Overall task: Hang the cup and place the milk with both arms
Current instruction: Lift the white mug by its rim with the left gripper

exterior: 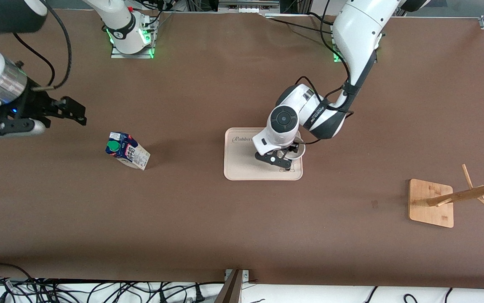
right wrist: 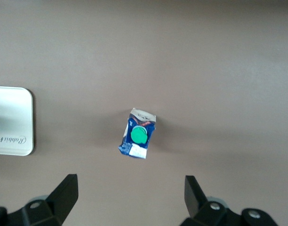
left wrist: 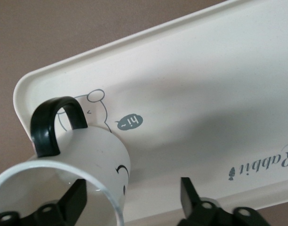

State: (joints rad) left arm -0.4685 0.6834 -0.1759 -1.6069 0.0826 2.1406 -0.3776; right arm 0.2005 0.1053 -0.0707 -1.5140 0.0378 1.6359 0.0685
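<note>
Your left gripper [exterior: 286, 160] is down over the cream tray [exterior: 237, 168], at the tray's corner toward the left arm's end of the worktop [exterior: 242, 227]. In the left wrist view its jaws are spread, one finger [left wrist: 73, 200] inside the mouth of the cup [left wrist: 94, 160] and the other outside the wall, so it straddles the rim without yet pinching it. The white mug stands on the tray with its black loop handle [left wrist: 52, 125] at about 11 o'clock from the rim in that view, near the tray's rounded corner.

I judge this to be the grasp step of the hanging half. Next, close squarely on the rim, lift straight up, then carry the cup toward the wooden rack [exterior: 456, 198] at 4 o'clock from the tray in the front view, turning it so the handle can slip over a peg.

Your right gripper [exterior: 71, 111] hangs over bare worktop with its jaws wide apart and holding nothing. The milk carton [exterior: 127, 150] stands at roughly 9 o'clock from the tray, well apart from it, waiting to be picked up.
</note>
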